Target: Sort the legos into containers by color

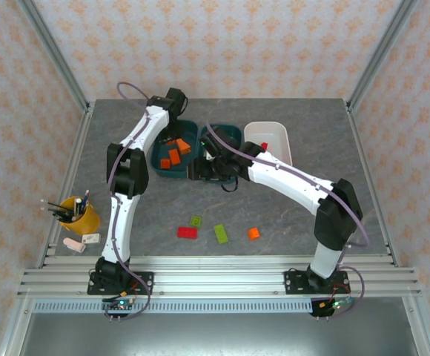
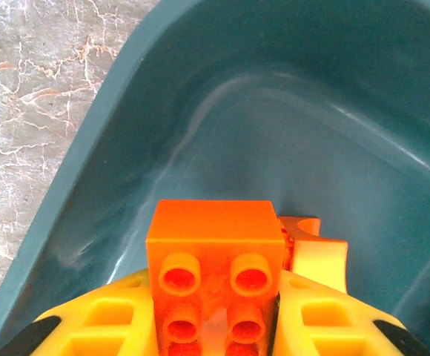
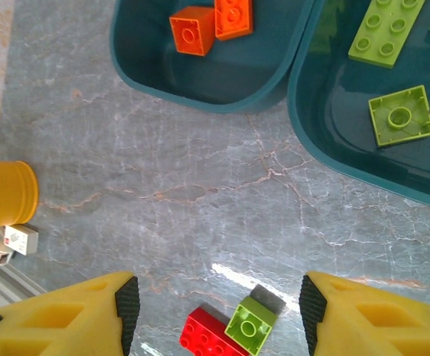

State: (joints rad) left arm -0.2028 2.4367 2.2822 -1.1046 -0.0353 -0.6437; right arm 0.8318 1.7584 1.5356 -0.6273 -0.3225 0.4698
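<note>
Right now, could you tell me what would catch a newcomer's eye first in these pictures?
The orange brick stands out, clamped in the left gripper over a dark teal tub. Next comes the right gripper, open above a red brick and a green brick lying on the grey table.

Top external: fixed high behind the arm bases (image 1: 122, 280), angled down and forward, covering the whole counter (image 1: 296, 215) up to the back wall (image 1: 222, 44).

Left wrist: very close, looking past the left hand (image 2: 215, 297) and the orange brick (image 2: 215, 237) it grips, into a corner of the left teal tub (image 2: 311, 111).

Right wrist: higher, facing nearly straight down between the spread fingers of the right hand (image 3: 219, 297).

Shared ground: the right wrist view also catches that tub's near end. The red brick (image 3: 204, 335) appears in the overhead view too.
</note>
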